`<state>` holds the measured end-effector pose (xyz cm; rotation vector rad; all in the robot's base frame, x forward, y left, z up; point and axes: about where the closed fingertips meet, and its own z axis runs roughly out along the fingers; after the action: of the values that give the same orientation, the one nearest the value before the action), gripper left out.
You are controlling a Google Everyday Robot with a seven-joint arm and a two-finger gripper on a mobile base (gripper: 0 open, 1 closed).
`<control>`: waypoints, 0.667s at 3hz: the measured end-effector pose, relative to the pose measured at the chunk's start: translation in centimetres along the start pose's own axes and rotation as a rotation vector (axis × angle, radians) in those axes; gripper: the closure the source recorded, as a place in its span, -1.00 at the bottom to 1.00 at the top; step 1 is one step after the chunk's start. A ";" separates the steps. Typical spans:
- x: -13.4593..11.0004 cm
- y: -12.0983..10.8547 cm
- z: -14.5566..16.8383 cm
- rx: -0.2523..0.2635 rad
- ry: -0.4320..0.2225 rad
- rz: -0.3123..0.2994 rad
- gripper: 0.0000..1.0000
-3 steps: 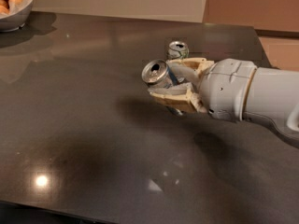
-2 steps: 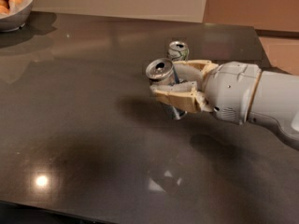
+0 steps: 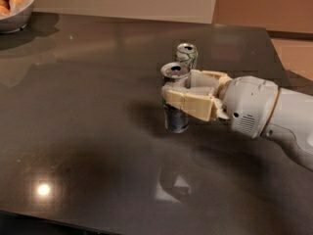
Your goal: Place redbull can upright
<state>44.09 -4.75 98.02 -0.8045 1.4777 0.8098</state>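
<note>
Turned since a second ago, my gripper (image 3: 170, 88) clamps the redbull can (image 3: 176, 119) upright at mid-table, base seemingly on the dark table (image 3: 83, 111), near a second can (image 3: 187, 53).

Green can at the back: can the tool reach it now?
Probably not yet. The tool, at mid-table, is shut on the redbull can, which stands just before the green can.

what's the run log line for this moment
gripper: mid-table, shut on redbull can | can: upright, base near table | white-and-green can: upright just behind
</note>
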 end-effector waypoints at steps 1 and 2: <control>0.9 1.0 0.9 -0.029 -0.037 0.093 1.00; 1.9 2.2 2.2 -0.058 -0.062 0.152 1.00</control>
<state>43.22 -1.80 96.07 -0.7099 1.4784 0.9867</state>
